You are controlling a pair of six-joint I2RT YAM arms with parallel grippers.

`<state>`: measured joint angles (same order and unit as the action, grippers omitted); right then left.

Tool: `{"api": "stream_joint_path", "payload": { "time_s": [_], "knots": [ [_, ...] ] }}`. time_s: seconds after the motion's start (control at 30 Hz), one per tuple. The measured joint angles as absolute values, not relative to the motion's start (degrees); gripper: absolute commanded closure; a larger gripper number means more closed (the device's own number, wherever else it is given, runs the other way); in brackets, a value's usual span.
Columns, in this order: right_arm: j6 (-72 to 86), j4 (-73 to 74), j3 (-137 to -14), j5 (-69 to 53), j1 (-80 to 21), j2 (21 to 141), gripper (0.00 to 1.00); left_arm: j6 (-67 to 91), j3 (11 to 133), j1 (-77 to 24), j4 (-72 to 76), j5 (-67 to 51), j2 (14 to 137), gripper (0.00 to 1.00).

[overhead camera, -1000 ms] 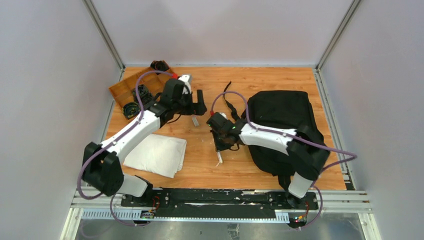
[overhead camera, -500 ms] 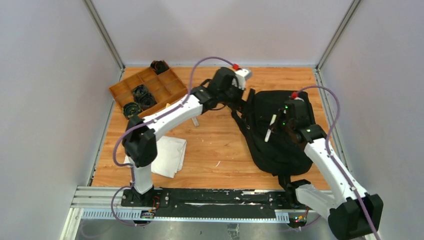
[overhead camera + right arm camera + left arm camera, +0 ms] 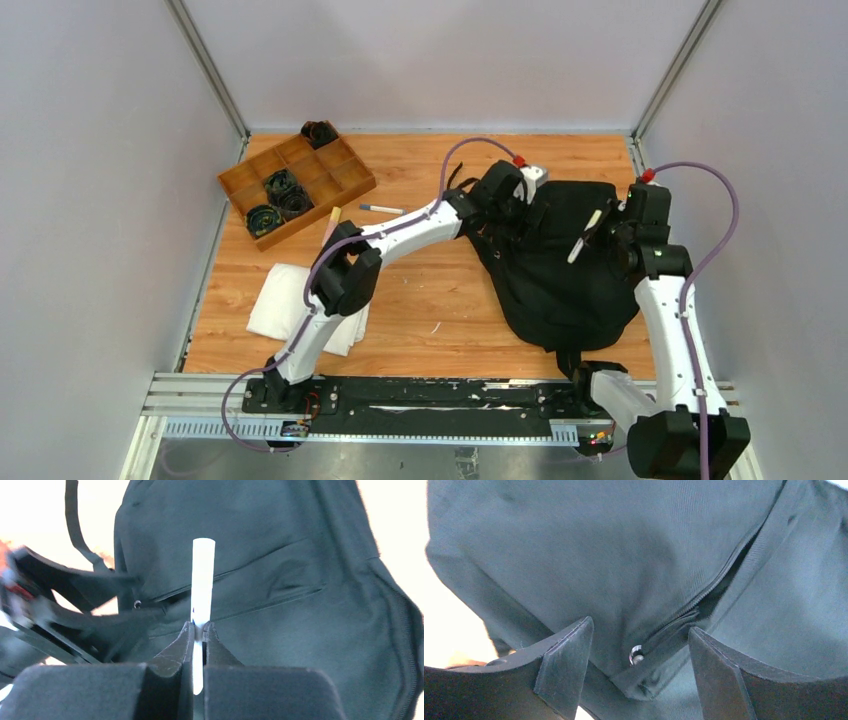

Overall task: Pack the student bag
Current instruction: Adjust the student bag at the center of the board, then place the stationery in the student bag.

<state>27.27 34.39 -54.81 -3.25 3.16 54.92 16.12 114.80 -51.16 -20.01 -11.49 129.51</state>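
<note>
**mo_k:** So where's the student bag (image 3: 560, 275)?

**tinker_j:** It's lying flat on the right half of the bench (image 3: 430, 290), and it's the only bag there. Both arms are over its far end. The left pincer (image 3: 636, 640) has its jaws wide apart, one on each side of the little metal zipper pull (image 3: 636, 655), with nothing in them. The zip next to it gapes a bit, but I can't see inside the bag.

**mo_k:** And the right one?

**tinker_j:** The right pincer (image 3: 198, 627) is clamped tight on a white marker-looking stick (image 3: 202, 570), which it holds above the bag's front pocket.

**mo_k:** Any other containers?

**tinker_j:** Just one, a wooden compartment tray (image 3: 345, 185) at the far-left corner. It looks like four dark coiled bundles (image 3: 283, 185) sit in separate compartments and the other compartments are bare.

**mo_k:** Loose stuff?

**tinker_j:** There's one pen (image 3: 380, 209) on the bench just beside the tray, and one pale stick (image 3: 331, 218) close by that's partly hidden by the left arm's cable. One folded white cloth (image 3: 285, 305) sits near-left, with the left arm crossing over its edge.
</note>
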Motion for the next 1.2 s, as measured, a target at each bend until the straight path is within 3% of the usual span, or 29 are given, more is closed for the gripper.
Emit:
{"api": "stream_joint_path", "payload": {
  "time_s": [0.3, 0.5, 0.7, 0.87, 1.0, 1.2],
  "knots": [
    [25.7, 34.3, -58.5, -4.6, 12.7, 57.6, 1.00, 21.0, 96.7, -54.6, -3.9, -19.6, 126.3, 0.22],
    [26.2, 34.3, -58.2, -8.5, 13.0, 59.0, 1.00, 24.1, 93.6, -58.5, 0.3, -22.3, 125.1, 0.21],
    [25.6, 36.6, -56.9, -10.5, 13.6, 58.1, 1.00, 25.6, 91.7, -61.1, -2.2, -27.3, 117.7, 0.14],
    [24.6, 40.1, -57.1, -8.3, 15.6, 54.9, 1.00, 19.5, 101.2, -62.0, -9.4, -21.1, 111.0, 0.14],
    [23.9, 42.8, -58.8, -5.6, 16.3, 53.4, 1.00, 11.5, 113.2, -63.7, -13.0, -10.3, 115.9, 0.13],
    [23.6, 47.1, -59.0, 1.6, 17.5, 47.8, 1.00, 4.8, 116.4, -66.4, -16.9, 0.0, 126.6, 0.13]
  ]
}}
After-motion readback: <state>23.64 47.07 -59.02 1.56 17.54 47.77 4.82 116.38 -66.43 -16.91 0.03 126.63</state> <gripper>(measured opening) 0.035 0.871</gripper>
